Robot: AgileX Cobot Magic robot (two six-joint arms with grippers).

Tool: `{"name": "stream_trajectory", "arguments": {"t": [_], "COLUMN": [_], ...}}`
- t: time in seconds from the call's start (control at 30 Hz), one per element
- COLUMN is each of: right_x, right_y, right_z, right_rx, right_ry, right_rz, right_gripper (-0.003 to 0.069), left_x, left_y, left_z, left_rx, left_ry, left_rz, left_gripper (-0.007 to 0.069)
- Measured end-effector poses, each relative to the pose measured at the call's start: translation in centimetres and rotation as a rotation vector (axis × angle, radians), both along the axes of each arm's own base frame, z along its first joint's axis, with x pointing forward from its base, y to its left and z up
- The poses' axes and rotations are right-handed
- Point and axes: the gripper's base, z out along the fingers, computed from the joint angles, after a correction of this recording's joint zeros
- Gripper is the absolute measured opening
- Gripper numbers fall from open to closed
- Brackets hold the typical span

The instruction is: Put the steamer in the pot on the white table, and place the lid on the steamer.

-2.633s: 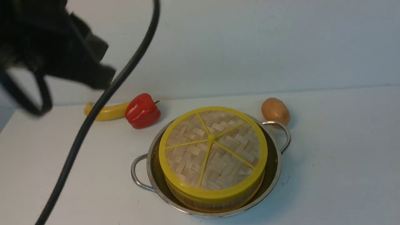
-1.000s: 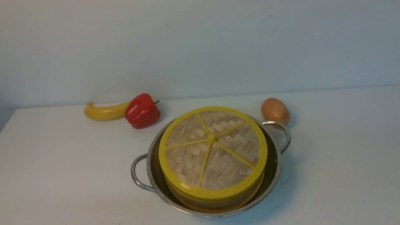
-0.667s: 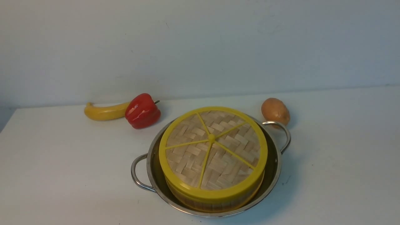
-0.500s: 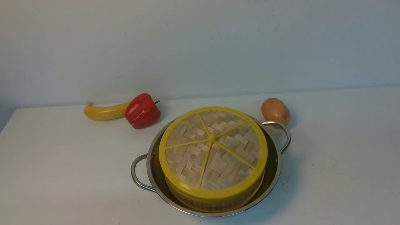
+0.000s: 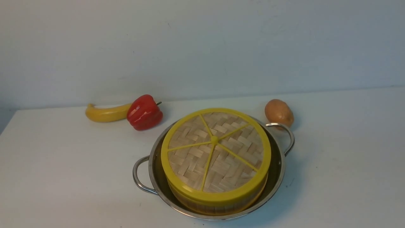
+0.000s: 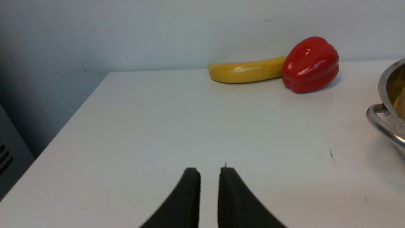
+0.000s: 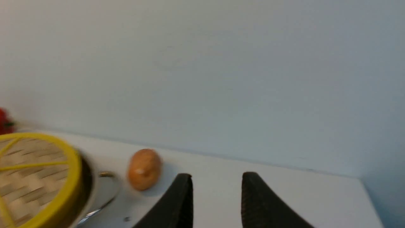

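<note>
lid (image 5: 215, 154) seated on steamer (image 5: 218, 204) in pot (image 5: 278, 171) | my left claw (image 6: 209, 172) narrow gap, empty | my right claw (image 7: 216, 179) part open, empty | potato (image 5: 278, 112) at pot's 1 o'clock

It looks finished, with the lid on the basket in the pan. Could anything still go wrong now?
Possibly, though it looks settled. The lid sits on the steamer inside the pot, and both claws are clear, holding nothing. Risks: the left claw is well above the table, away from the pot handle, but might clip it when moving. The potato is close behind the other handle and could be nudged.
</note>
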Motion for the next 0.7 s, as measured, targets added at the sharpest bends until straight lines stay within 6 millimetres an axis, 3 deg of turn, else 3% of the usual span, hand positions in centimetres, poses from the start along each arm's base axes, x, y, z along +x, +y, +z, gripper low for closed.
{"name": "stream_trajectory", "arguments": {"t": [0.13,0.37,0.53,0.7], "right_x": [-1.1,-1.1,-0.9,-0.8], "right_y": [-0.9,-0.9,-0.8,-0.8], "right_z": [-3.9,-9.2,-11.3,-11.7], "right_rx": [0.01,0.074,0.114,0.12], "right_ry": [-0.032,-0.033,0.011,0.02], "right_rz": [-0.157,-0.176,-0.176,-0.176], "right_gripper": [0.0239,0.0239,0.0239,0.0239], "left_x": [0.0,0.0,0.0,0.0], "left_y": [0.0,0.0,0.0,0.0], "left_z": [0.0,0.0,0.0,0.0], "left_rx": [0.0,0.0,0.0,0.0], "left_ry": [0.0,0.0,0.0,0.0], "left_rz": [0.0,0.0,0.0,0.0], "left_gripper": [0.0101,0.0104,0.0104,0.0115]}}
